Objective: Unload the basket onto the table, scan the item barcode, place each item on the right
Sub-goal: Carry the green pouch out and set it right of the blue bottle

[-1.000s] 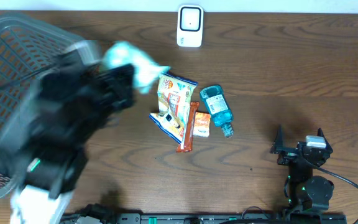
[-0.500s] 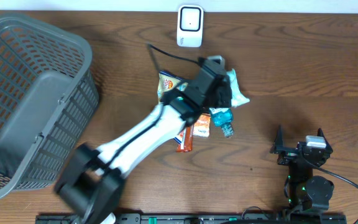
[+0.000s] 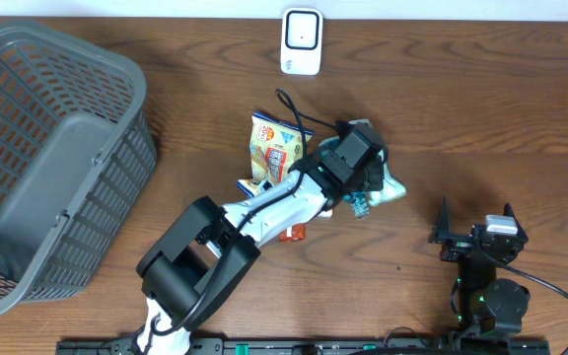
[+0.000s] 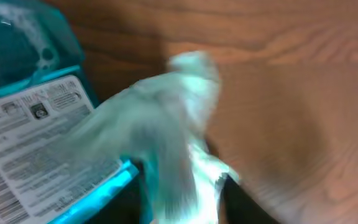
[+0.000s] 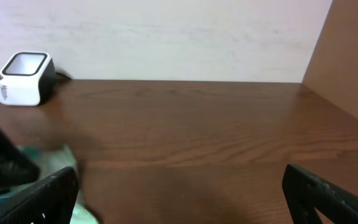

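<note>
Okay, left gripper (image 3: 373,170) sits at the mint packet (image 3: 392,187), mid-table right of the blue bottle (image 4: 23,50); jaws blurred, we cannot tell. We should show its barcode squarely to the far scanner (image 3: 302,41).

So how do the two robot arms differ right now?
The left arm reaches out to the pile of groceries; the right arm sits folded near its base. The left gripper is right by a pale green packet; the right gripper is open and empty. Both rise from the table's front edge.
</note>
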`<state>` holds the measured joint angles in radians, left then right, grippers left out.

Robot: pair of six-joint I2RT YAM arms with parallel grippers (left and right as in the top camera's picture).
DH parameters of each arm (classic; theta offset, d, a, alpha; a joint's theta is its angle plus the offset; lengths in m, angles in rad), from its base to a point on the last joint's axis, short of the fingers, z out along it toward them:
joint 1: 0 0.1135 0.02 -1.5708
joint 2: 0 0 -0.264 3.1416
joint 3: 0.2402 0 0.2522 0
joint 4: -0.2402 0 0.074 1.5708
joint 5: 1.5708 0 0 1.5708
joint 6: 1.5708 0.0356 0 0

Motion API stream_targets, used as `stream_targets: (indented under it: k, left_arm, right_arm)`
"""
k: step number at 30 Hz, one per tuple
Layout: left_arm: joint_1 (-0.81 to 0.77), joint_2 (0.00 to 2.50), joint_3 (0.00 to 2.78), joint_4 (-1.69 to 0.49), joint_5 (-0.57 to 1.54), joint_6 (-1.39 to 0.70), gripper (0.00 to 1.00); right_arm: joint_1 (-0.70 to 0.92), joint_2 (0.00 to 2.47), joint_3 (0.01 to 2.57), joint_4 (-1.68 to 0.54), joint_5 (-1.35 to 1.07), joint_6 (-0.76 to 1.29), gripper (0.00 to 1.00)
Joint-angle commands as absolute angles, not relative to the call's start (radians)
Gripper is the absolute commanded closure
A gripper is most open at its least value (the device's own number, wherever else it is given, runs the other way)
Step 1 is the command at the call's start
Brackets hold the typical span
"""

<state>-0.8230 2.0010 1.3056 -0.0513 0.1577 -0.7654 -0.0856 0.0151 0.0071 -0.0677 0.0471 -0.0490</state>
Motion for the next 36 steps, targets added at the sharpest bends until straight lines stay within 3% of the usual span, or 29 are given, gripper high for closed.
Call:
stream_targets:
  k: [1, 5, 10, 15, 21, 25, 29, 36]
  left_arm:
    - [-0.817, 1.962, 1.314, -0.060, 0.145, -0.735, 0.23]
    - [-0.815, 1.876, 1.314, -0.113, 0.112, -0.661, 0.10]
    - [-0.793, 1.671, 1.314, -0.261, -0.157, -0.489, 0.01]
    - [-0.711, 1.527, 1.314, -0.379, -0.242, -0.350, 0.00]
    - [-0.513, 1.504, 1.306, -0.638, -0.248, -0.391, 0.00]
    - [-0.399, 1.504, 1.284, -0.682, -0.248, -0.389, 0.12]
    - [-0.306, 1.504, 1.283, -0.681, -0.248, -0.363, 0.37]
    - [-0.157, 1.504, 1.283, -0.671, -0.248, -0.302, 0.39]
  right_arm:
    - [-0.078, 0.012, 0.006, -0.071, 0.046, -0.061, 0.01]
    - [-0.078, 0.012, 0.006, -0.071, 0.046, -0.061, 0.01]
    - [-0.078, 0.012, 0.006, -0.071, 0.046, -0.061, 0.01]
    - [-0.078, 0.012, 0.006, -0.071, 0.046, -0.061, 0.01]
    - [-0.078, 0.012, 0.006, -0.071, 0.046, -0.061, 0.01]
    - [-0.078, 0.012, 0.006, -0.071, 0.046, -0.061, 0.01]
    - [-0.078, 0.012, 0.006, -0.071, 0.046, -0.061, 0.01]
    - [-0.078, 0.012, 0.006, -0.071, 0.046, -0.061, 0.01]
